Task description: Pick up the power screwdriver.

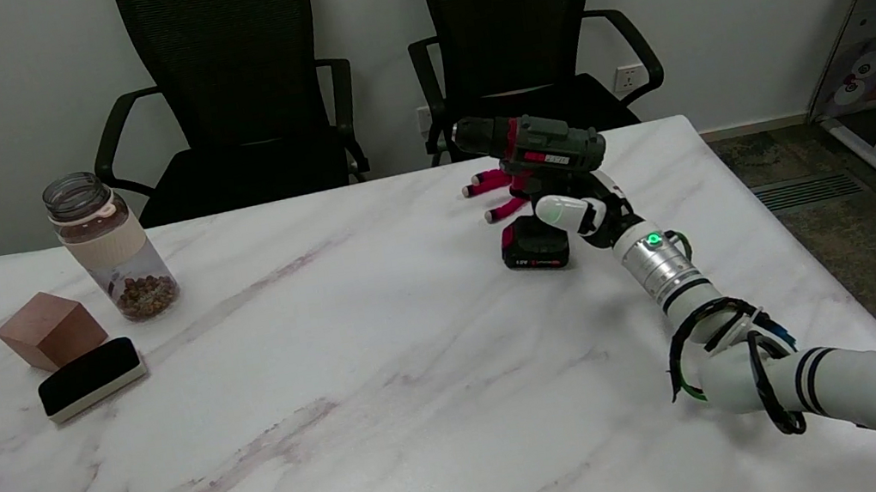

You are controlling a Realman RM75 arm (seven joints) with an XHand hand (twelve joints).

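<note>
The power screwdriver [549,147], dark green and black with red trim, stands upright on its black battery base [536,252] at the table's far right, its chuck pointing left. My right hand [576,208] is at the tool's handle, reaching in from the right. Its pink-tipped fingers [487,182] stick out straight to the left past the far side of the handle, and the white thumb lies on the near side. The fingers are spread, not curled round the handle. The handle itself is mostly hidden by the hand.
On the marble table [356,397], at the left, stand a clear jar [110,247] with brown bits in it, a wooden cube [51,330] and a black-topped eraser [91,378]. Two black office chairs [241,93] stand behind the far edge.
</note>
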